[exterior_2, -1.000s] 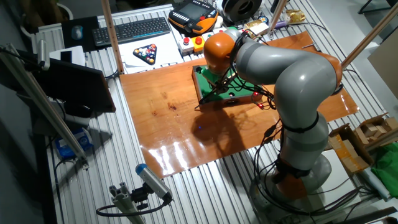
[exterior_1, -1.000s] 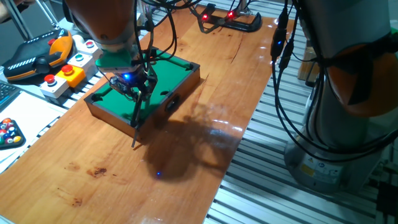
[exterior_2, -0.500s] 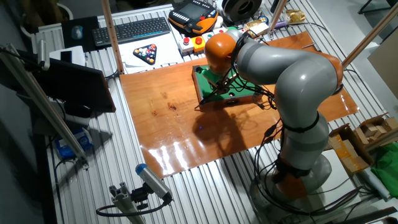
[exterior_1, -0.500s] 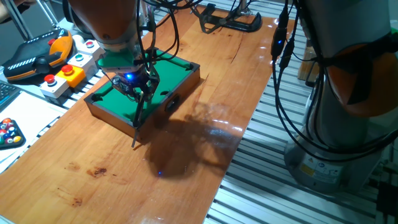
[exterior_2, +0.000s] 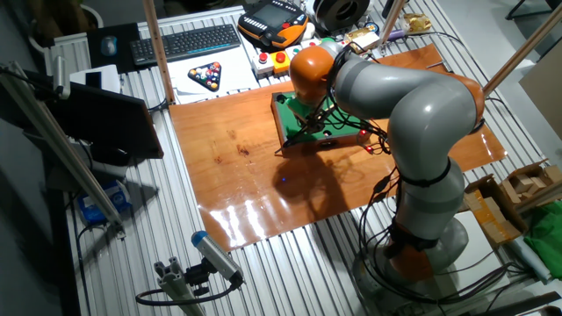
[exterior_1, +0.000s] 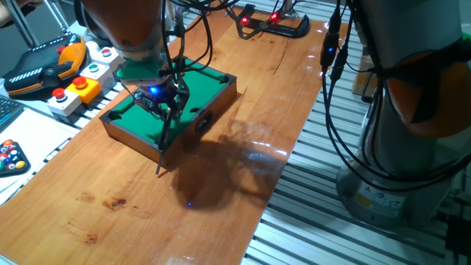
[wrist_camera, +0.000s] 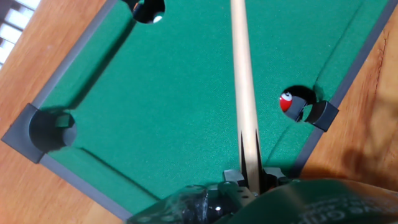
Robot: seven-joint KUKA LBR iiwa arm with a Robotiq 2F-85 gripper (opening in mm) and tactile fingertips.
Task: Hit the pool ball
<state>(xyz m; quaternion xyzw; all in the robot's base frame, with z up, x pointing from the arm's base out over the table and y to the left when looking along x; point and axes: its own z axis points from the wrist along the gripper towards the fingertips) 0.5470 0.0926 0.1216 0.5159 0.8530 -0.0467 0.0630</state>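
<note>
One fixed view: the gripper (exterior_1: 157,97) hangs low over the miniature pool table (exterior_1: 129,126), a blue light glowing on it. A thin cue stick (exterior_1: 166,132) runs from the gripper down and forward, slanting across the felt and past the table's near wooden edge, its end over the wooden tabletop (exterior_1: 243,125). Off to the left sit button boxes (exterior_1: 73,92) with red push-buttons, and a racked set of numbered balls (exterior_1: 10,157) at the frame edge. The pool ball is too small to pick out here.

The other fixed view: the grey arm (exterior_2: 413,114) bends over the pool table (exterior_2: 285,118), covering most of it; the gripper (exterior_2: 309,112) is largely hidden behind the orange wrist joint. A keyboard (exterior_2: 184,41) and the triangle of balls (exterior_2: 206,76) lie beyond the wooden top.

Hand view: the cue stick (wrist_camera: 244,81) runs straight up the frame over green felt, clamped between the fingers (wrist_camera: 233,177) at the bottom edge, so the jaws are closed on it. The pool ball (wrist_camera: 287,101), red with a white spot, lies down inside the side pocket (wrist_camera: 314,112) on the right rail, clearly right of the stick and not touching it. A corner pocket (wrist_camera: 46,127) shows at left.
</note>
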